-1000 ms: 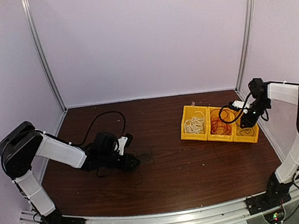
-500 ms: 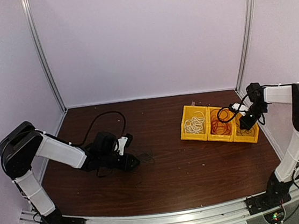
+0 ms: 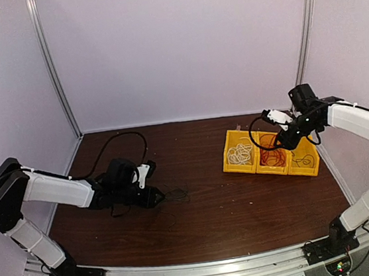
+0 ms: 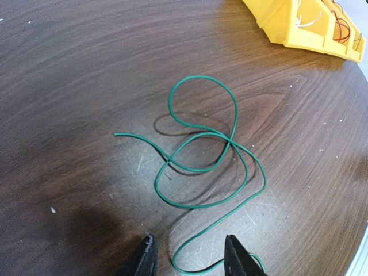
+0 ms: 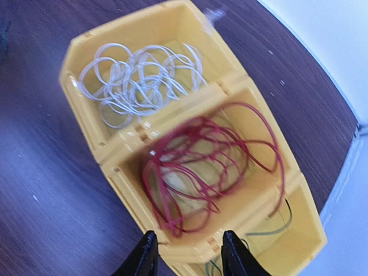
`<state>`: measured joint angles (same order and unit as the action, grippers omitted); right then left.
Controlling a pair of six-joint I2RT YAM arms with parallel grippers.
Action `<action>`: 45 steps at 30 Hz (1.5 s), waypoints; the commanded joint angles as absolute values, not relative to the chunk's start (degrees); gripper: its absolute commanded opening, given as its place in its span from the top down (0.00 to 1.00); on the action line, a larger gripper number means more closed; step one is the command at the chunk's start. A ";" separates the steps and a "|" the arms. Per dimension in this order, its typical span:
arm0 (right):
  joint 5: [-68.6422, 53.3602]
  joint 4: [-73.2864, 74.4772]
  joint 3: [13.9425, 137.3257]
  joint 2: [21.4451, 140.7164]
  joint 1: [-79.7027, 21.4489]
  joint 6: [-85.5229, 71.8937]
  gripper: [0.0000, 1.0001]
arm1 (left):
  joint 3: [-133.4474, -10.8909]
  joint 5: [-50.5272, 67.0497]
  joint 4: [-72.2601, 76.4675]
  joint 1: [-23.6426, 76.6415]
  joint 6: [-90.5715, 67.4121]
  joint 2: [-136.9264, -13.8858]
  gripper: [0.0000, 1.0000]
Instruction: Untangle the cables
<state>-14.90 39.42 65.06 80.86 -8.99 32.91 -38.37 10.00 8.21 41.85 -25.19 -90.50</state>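
1. Lying on the brown table (image 4: 69, 69), the green cable (image 4: 198, 146) sits directly ahead of the left gripper (image 4: 190, 261). Its crossed loops spread away from the fingertips, and one tail curves back between them.
2. The left gripper's jaws stand spread and pinch nothing; the tail lies loose in the gap.
3. The right gripper (image 5: 187, 256) hovers well apart, over the yellow bins (image 5: 172, 118). Its jaws are spread and empty, with the red cable (image 5: 201, 167) just beneath and the white cable (image 5: 135, 83) in the compartment beyond.
4. The left arm is clearly nearer, so the next pinch likely falls on that tail.
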 commanded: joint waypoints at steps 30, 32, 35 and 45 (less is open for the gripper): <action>-45.63 31.72 107.36 133.32 -42.75 16.28 0.65 | -30.55 11.35 20.87 41.75 -30.32 -92.45 0.52; -45.66 31.92 108.16 134.13 -42.88 15.39 0.72 | -30.71 11.09 21.40 41.75 -30.27 -93.24 0.53; -45.29 32.55 109.01 134.39 -42.88 15.33 0.87 | -31.09 11.46 22.57 41.75 -29.83 -94.95 0.57; -44.93 36.40 110.89 124.32 -42.71 16.43 1.00 | -32.10 13.01 25.25 41.75 -27.64 -101.19 0.84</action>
<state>-43.90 34.52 108.31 132.46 -42.46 16.19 -32.32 12.19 26.44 41.85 -29.34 -98.19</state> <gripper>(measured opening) 0.014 0.215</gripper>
